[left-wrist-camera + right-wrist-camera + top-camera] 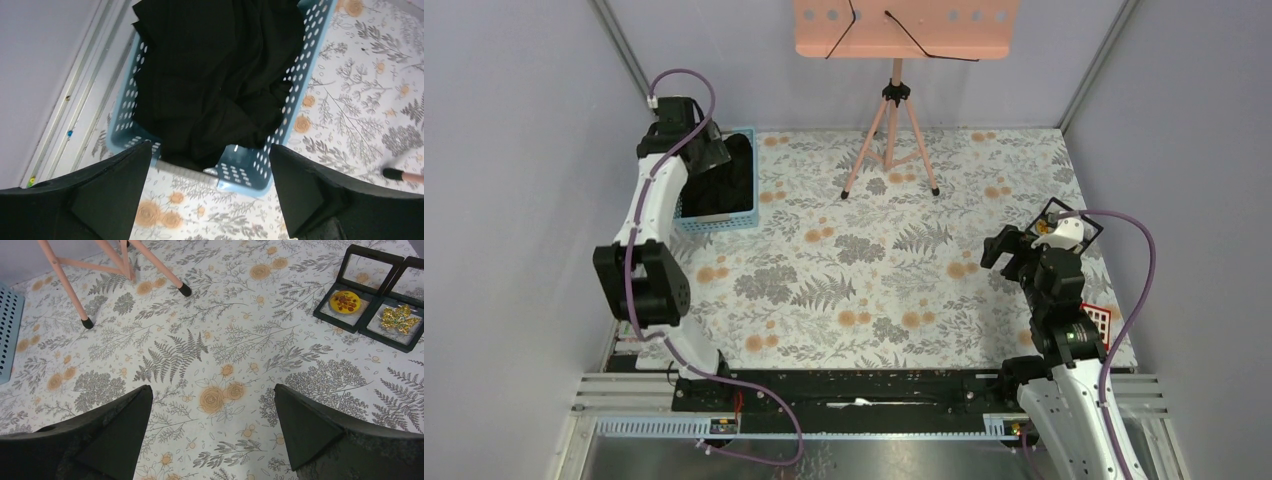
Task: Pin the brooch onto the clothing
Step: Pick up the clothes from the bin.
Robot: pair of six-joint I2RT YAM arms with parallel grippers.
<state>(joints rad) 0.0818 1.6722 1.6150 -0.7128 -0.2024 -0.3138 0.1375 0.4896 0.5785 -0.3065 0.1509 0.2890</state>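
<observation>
While both agape, left pincer (210, 146) over shirt (215, 75), basket rim (299, 86); right pincer (213, 387) over tablecloth (235, 320).

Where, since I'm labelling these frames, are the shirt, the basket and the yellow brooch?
shirt (210, 75), left wrist view, on the middle of its bunched fabric.
basket (299, 85), left wrist view, on its right perforated wall.
yellow brooch (346, 301), right wrist view, on the middle of its round face.

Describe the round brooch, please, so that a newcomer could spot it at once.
On the floral tablecloth, look to its right edge, where two open black cases stand side by side. The round brooch lies in one: a flat yellow disc with reddish specks, whereas its neighbour is a jagged, glittering gold leaf.
</observation>
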